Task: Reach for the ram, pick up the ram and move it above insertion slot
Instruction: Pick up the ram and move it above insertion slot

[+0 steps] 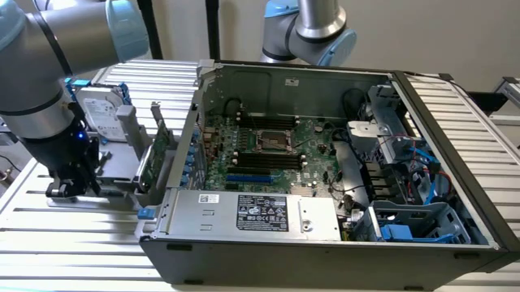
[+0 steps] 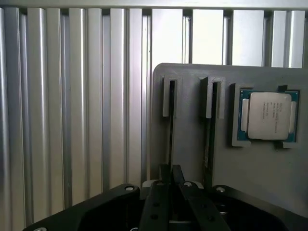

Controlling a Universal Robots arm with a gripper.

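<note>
Here, on the ribbed aluminium table (image 1: pixel 81 243) before a pale wall (image 1: pixel 455 30), the black gripper (image 2: pixel 171 169) is pinched together on the thin edge-on ram stick (image 2: pixel 171 125) standing in a grey slotted tray (image 2: pixel 188 120).

**Robotics lab: computer-assembly test bench**

Ribbed aluminium bench (image 1: pixel 73 243) built of slotted profiles. An open desktop computer case (image 1: pixel 325 258) lies on it, motherboard (image 1: pixel 276 143) exposed. Two industrial robot arms: one (image 1: pixel 49 73) over the bench's end at the exterior view's left, another (image 1: pixel 313 27) behind the case. Grey parts fixture (image 2: pixel 260 173) holds a loose processor (image 2: pixel 269 115). Hard drive (image 1: pixel 101 115) racked nearby. Plain pale wall (image 1: pixel 455 30).
</note>
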